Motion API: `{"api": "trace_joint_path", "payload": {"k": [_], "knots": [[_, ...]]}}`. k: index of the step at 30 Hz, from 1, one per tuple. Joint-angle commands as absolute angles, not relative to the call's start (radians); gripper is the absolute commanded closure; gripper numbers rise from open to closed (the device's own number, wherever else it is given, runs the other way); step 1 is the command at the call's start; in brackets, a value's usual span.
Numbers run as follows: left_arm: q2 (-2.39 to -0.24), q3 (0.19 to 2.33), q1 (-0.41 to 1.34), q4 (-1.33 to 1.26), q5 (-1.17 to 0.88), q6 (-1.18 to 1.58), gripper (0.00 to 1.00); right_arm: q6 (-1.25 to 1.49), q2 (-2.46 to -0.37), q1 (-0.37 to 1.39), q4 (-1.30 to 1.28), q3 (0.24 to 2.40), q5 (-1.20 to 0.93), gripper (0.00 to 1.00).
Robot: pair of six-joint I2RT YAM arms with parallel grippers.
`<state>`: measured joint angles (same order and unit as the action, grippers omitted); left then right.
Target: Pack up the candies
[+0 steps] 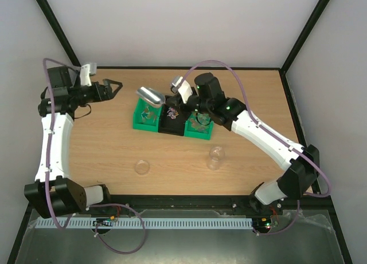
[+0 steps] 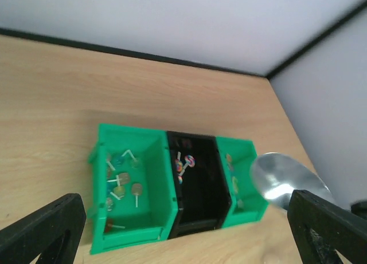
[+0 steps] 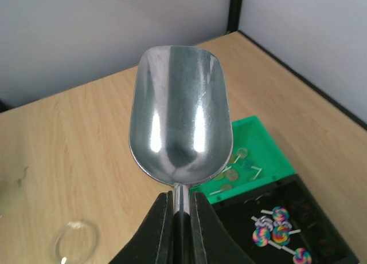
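Candies (image 3: 280, 234): lying in joined green-and-black bins (image 2: 129, 130); empty metal scoop (image 3: 180, 132), handle pinched by right gripper (image 3: 181, 204), poised above; left gripper (image 1: 117, 88) spread, idle; apparently scooping stage, next needing a downward dip.

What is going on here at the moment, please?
The right gripper holds a metal scoop, bowl empty, above the row of three bins. The candies lie in the bins, none scooped yet. The left gripper hangs open off to the side, holding nothing. A clear jar and a clear lid sit apart on the table nearer the arms.
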<state>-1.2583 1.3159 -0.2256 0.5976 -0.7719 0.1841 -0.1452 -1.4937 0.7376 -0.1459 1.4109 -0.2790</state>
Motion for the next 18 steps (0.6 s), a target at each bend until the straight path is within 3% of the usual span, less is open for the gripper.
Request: {"api": "trace_joint_path", "payload": {"k": [1, 12, 18], "knots": [[-1.232, 1.350, -0.148, 0.649, -0.929, -0.067, 0.02, -0.209, -1.436, 0.742, -0.178, 1.354, -0.386, 0.99], [-1.334, 1.330, -0.012, 0.849, -0.929, -0.151, 0.14, -0.317, -1.417, 0.743, -0.233, 1.341, -0.414, 0.99], [-1.404, 1.327, 0.006, 0.865, -0.996, -0.105, 0.27, -0.335, -1.415, 0.746, -0.238, 1.348, -0.426, 0.99]]}}
